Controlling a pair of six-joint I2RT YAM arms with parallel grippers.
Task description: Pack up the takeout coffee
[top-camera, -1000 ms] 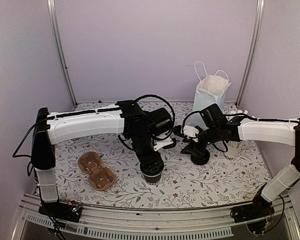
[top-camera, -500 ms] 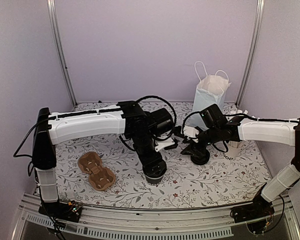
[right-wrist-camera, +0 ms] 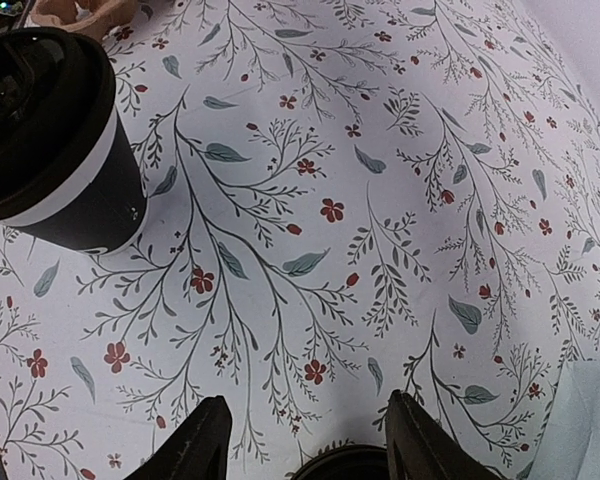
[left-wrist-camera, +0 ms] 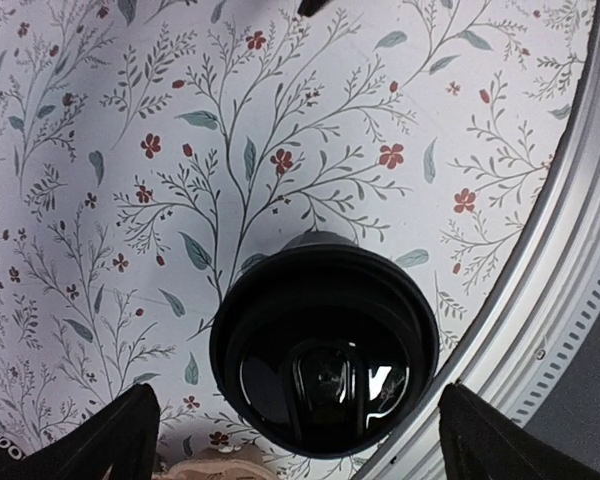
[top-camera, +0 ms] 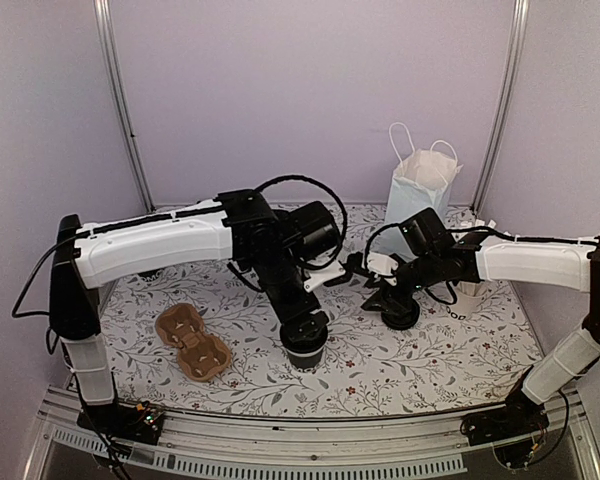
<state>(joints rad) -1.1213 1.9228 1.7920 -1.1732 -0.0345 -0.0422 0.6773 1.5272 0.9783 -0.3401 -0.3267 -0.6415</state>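
The takeout coffee [top-camera: 305, 345] is a small black cup with its black lid on, standing upright on the flowered table near the front. My left gripper [top-camera: 302, 320] hangs right above it. In the left wrist view the lid [left-wrist-camera: 325, 350] sits below and between my fingertips [left-wrist-camera: 90, 440], which stand wide apart and do not touch it. My left gripper [left-wrist-camera: 300, 445] is open. The cup also shows in the right wrist view [right-wrist-camera: 50, 140]. My right gripper [top-camera: 383, 293] is open, with a second black round thing [right-wrist-camera: 352, 466] at its fingers, also in the top view [top-camera: 400, 315].
A pale-blue paper bag [top-camera: 420, 190] with white tissue stands at the back right. A brown cardboard cup carrier [top-camera: 192, 342] lies left of the cup and shows in the left wrist view [left-wrist-camera: 205, 466]. The table's metal front rail [left-wrist-camera: 540, 300] runs close to the cup.
My left arm has swung its elbow up and to the left, and its gripper has lifted slightly over the cup. The cup and the right arm have stayed in place.
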